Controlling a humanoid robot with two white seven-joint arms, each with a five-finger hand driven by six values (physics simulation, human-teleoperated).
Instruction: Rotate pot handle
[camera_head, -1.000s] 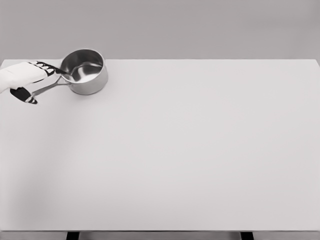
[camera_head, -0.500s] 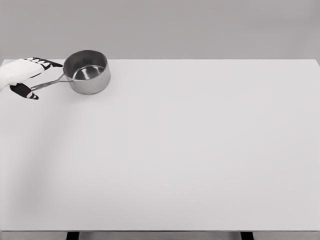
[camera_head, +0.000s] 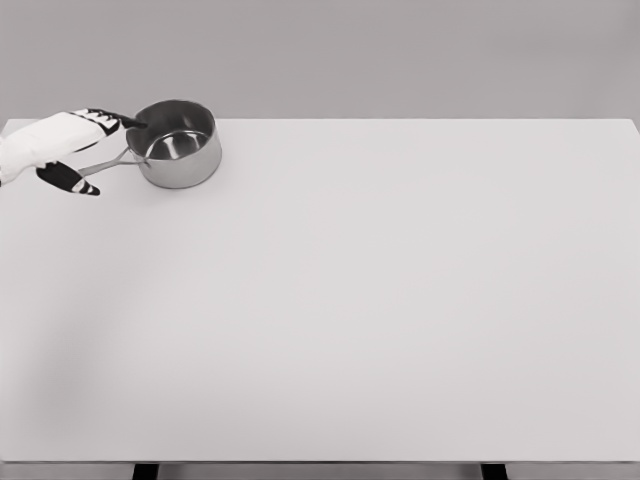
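my left hand comes in from the left edge of the tabletop, near its far left corner. it is a smooth white shell with dark, black-tipped fingers. the upper fingers reach out long and straight toward the pot, their tips at or just beside its near-left rim; i cannot tell for sure whether they touch the metal. my thumb, a dark tapered shape, sits lower and apart from them, pointing right along the table. the handle runs into the gap between thumb and fingers, so my hand is spread around it rather than clamped; i see no tight grasp, and the fingers stay open.

the handle is a thin, flat, pale metal strip, slanting from the pot's lower left wall down and left toward my palm. its outer end is hidden behind my hand.

the pot is a small round saucepan of polished steel, with straight cylindrical walls that shine in soft grey bands. it stands upright, mouth open to the camera, its inside darker with a bright reflective floor. it sits close to the far edge of the tabletop, a little in from the far left corner.

the tabletop is a wide matte rectangle, pale grey-white and even in texture. two dark legs show under its near edge.
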